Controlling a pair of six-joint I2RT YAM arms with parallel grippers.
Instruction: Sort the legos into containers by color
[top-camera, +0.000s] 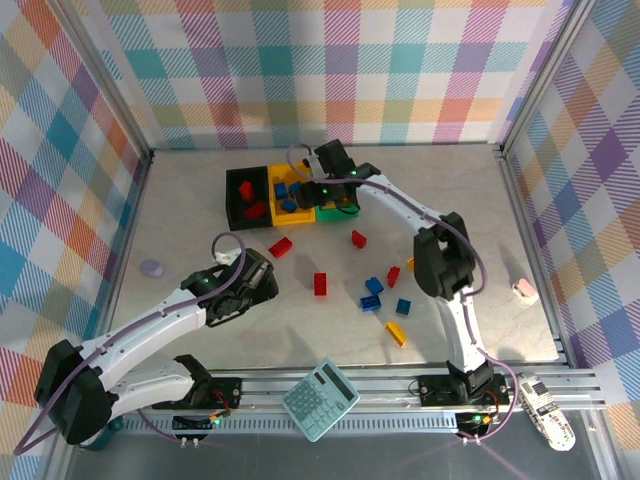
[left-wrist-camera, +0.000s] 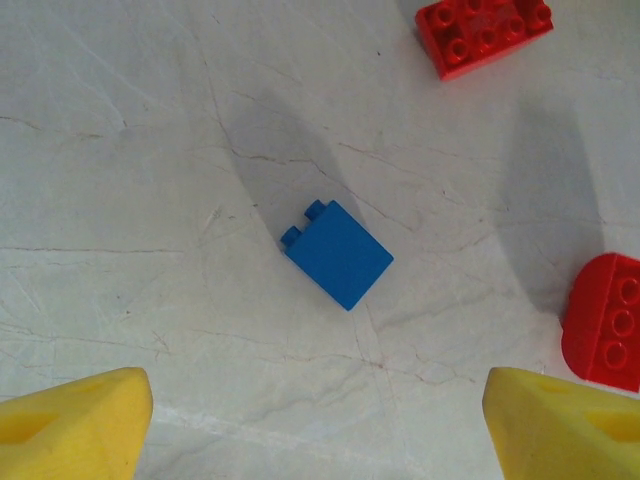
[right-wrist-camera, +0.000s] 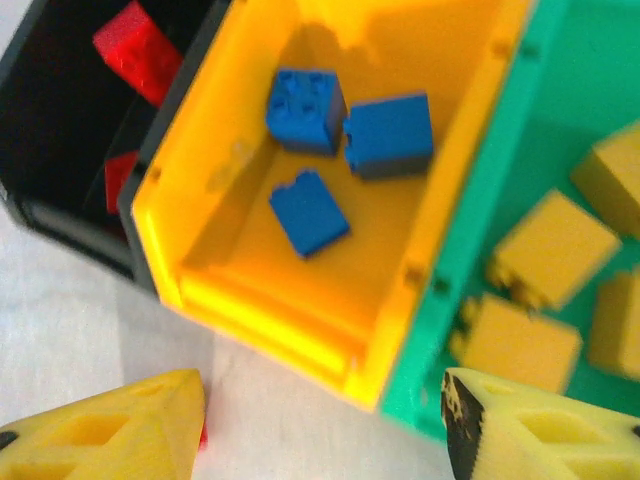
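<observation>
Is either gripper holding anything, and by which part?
Nothing. The left gripper is open above a blue brick; the right gripper is open, empty, at the yellow bin.

No text, label, brand or number can be read anywhere. The calculator (top-camera: 320, 400) at the near edge of the worktop has rows of keys and a display, but their markings are too small to make out. The studs on the red brick (left-wrist-camera: 483, 35) in the left wrist view carry no legible lettering.
</observation>
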